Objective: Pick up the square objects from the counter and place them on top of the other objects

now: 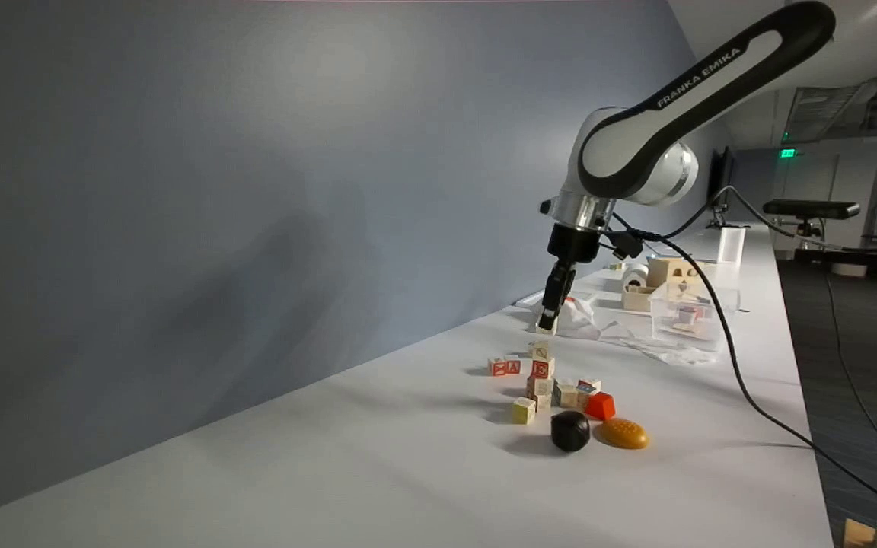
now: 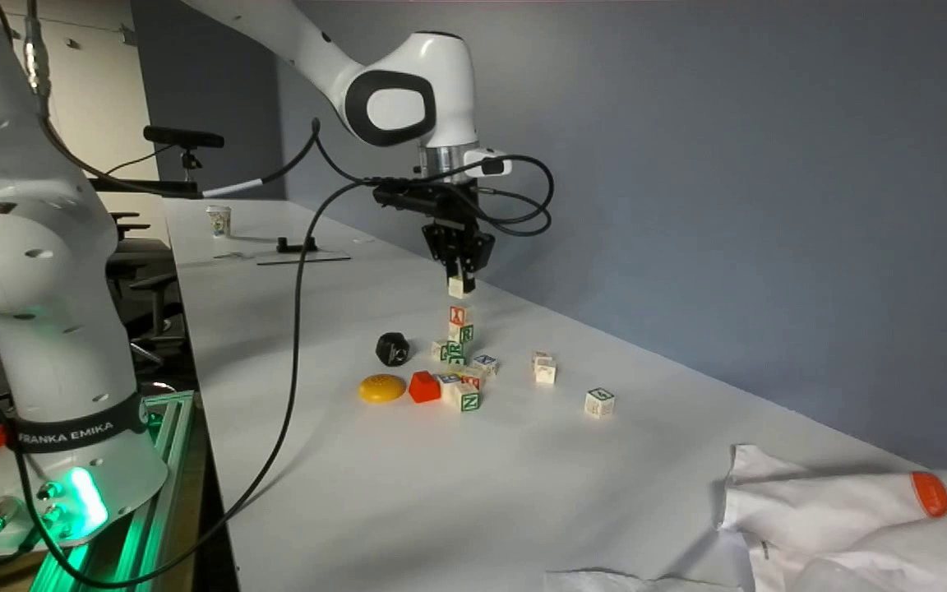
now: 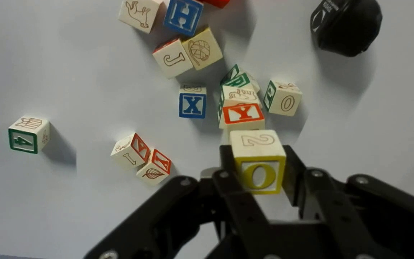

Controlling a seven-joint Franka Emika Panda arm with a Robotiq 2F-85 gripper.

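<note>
One white counter (image 1: 294,479), grey wall (image 1: 279,190).

part-hidden stack (image 3: 242,97) below gripper (image 3: 259,158), behind held block (image 3: 258,167) in wrist view, top-cropped red piece (image 3: 218,3) well apart from gripper

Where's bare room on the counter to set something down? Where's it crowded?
In an exterior view, bare counter shows between the black cable and crumpled white material. Another patch, in an exterior view, lies left of the black piece, toward the gray wall. It's crowded around the block stack, below the end effector.
</note>
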